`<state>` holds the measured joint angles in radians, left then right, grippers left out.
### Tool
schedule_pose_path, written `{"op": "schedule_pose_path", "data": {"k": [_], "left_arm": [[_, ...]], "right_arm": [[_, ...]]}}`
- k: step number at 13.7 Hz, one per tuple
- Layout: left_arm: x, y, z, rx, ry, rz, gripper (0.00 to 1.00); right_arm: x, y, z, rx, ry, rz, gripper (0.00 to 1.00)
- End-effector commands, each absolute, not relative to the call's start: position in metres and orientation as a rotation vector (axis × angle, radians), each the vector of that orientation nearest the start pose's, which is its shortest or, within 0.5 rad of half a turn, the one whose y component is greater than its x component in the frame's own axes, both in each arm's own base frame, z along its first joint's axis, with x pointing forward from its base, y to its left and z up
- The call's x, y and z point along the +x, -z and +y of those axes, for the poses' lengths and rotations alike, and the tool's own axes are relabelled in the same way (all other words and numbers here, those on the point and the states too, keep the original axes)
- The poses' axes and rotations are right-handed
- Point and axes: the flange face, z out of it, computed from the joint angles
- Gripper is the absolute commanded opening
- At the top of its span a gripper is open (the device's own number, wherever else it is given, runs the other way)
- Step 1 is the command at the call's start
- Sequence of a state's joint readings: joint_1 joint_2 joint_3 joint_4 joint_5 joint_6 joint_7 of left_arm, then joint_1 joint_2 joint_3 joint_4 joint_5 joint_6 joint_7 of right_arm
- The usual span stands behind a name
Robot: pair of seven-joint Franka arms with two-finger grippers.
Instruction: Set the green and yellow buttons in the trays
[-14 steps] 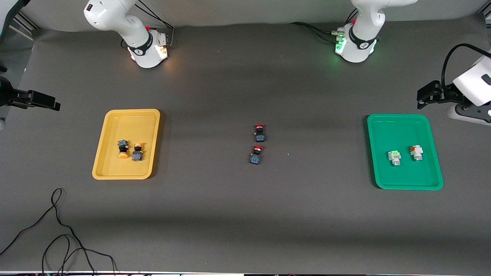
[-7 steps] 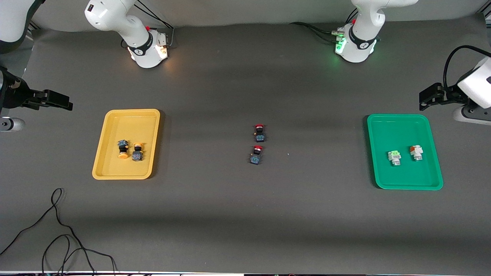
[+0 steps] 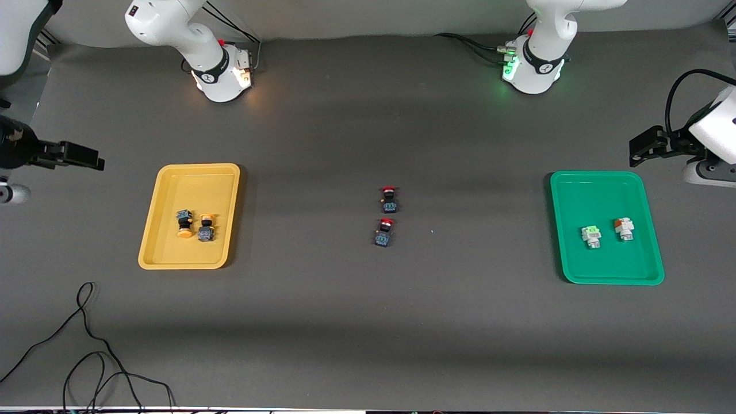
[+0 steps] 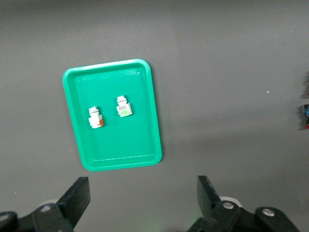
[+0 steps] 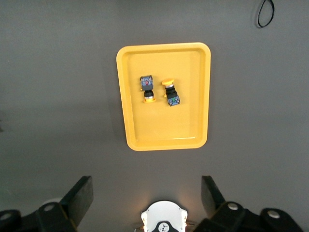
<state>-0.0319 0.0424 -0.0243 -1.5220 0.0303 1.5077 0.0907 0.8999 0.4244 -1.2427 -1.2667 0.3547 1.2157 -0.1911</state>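
Observation:
In the yellow tray (image 3: 195,184) lie two orange-yellow capped buttons (image 3: 184,223) (image 3: 206,227) side by side. The green tray (image 3: 598,195) holds a green-topped button (image 3: 591,236) and an orange-marked one (image 3: 624,229). My left gripper (image 3: 638,148) hangs open and empty over the table's left-arm end, by the green tray (image 4: 140,111); its wrist view shows both white buttons (image 4: 124,106) (image 4: 96,117). My right gripper (image 3: 86,156) hangs open and empty over the right-arm end, apart from the yellow tray (image 5: 193,72) and its buttons (image 5: 147,88) (image 5: 171,93).
Two red-capped dark buttons (image 3: 389,199) (image 3: 384,232) lie mid-table between the trays. A black cable (image 3: 86,345) loops on the table near the front camera at the right arm's end. The right arm's base (image 5: 163,217) shows between its fingers.
The right gripper has shifted slightly toward the yellow tray and the left gripper has drifted a little. Buttons and trays have not moved.

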Motion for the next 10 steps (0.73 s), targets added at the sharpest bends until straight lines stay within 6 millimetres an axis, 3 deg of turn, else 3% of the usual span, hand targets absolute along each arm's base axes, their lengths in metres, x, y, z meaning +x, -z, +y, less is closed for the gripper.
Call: {"op": "schedule_pose_path", "data": {"k": [1,5,10], "left_arm": [[0.561,-0.621,-0.032,-3.133,-0.067,0.207,0.99],[0.563,-0.617,-0.033,-3.149,-0.080,0.206,0.99],[0.563,-0.612,-0.033,-3.136,-0.106,0.202,0.99]], "right_arm": [[0.590,-0.627,-0.017,-3.128,-0.327,0.138,0.99],[0.593,-0.625,-0.026,-3.125,-0.367,0.082,0.99],[0.584,-0.635,-0.021,-3.129,-0.370,0.098,0.99]]}}
